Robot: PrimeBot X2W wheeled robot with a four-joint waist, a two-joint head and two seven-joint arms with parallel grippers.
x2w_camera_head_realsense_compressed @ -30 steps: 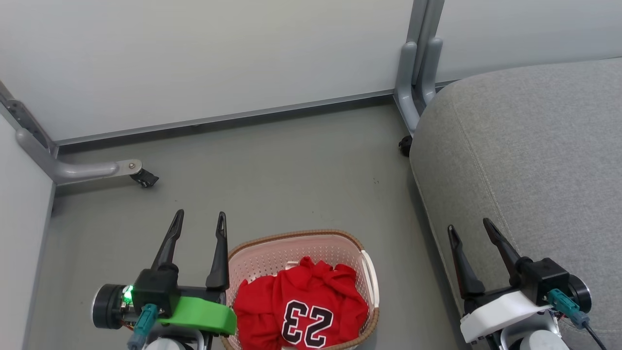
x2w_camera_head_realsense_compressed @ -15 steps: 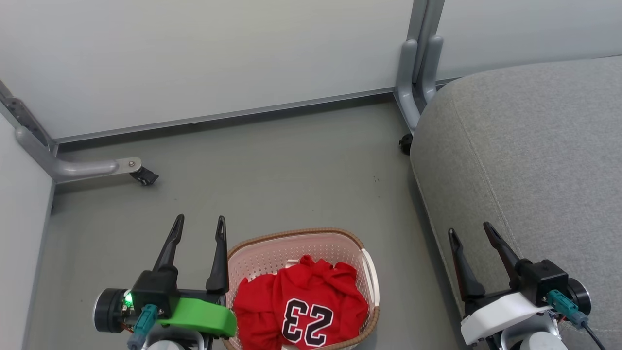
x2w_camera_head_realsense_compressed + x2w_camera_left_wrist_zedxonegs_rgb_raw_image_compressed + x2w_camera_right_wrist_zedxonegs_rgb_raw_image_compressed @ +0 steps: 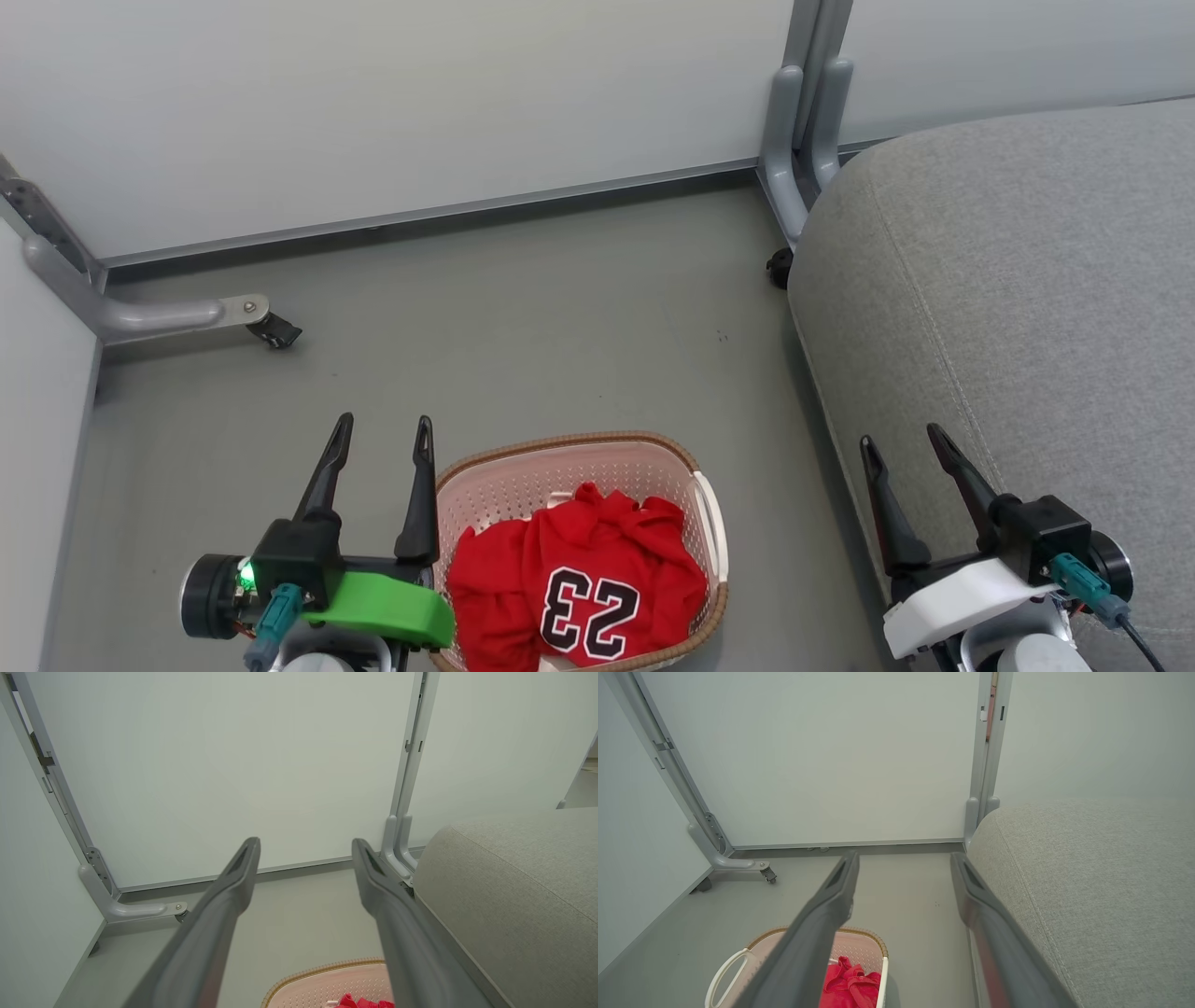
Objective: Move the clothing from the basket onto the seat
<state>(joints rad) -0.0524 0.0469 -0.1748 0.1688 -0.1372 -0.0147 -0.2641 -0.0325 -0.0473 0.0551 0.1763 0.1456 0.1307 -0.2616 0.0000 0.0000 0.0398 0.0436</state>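
Observation:
Red clothing [image 3: 574, 583] with a black "23" lies bunched inside the cream perforated basket [image 3: 569, 465], which stands on the floor at the bottom middle of the head view. The grey seat [image 3: 1018, 308] fills the right side. My left gripper [image 3: 383, 439] is open just left of the basket, fingers apart and empty. My right gripper [image 3: 904, 446] is open over the seat's left edge, also empty. The left wrist view catches the basket rim [image 3: 327, 970] and a bit of red clothing [image 3: 359, 1002]; the right wrist view has the basket [image 3: 733, 970], the clothing [image 3: 847, 982] and the seat [image 3: 1092, 882].
Pale partition walls [image 3: 392, 103] close the back and left. Their grey feet with castors [image 3: 271, 331] sit on the floor at the left, and another castor [image 3: 778, 271] stands by the seat's far corner. Bare grey floor [image 3: 560, 327] lies beyond the basket.
The whole head view has shifted slightly, so the camera moved. Both grippers keep their places and stay open; the clothing lies as before.

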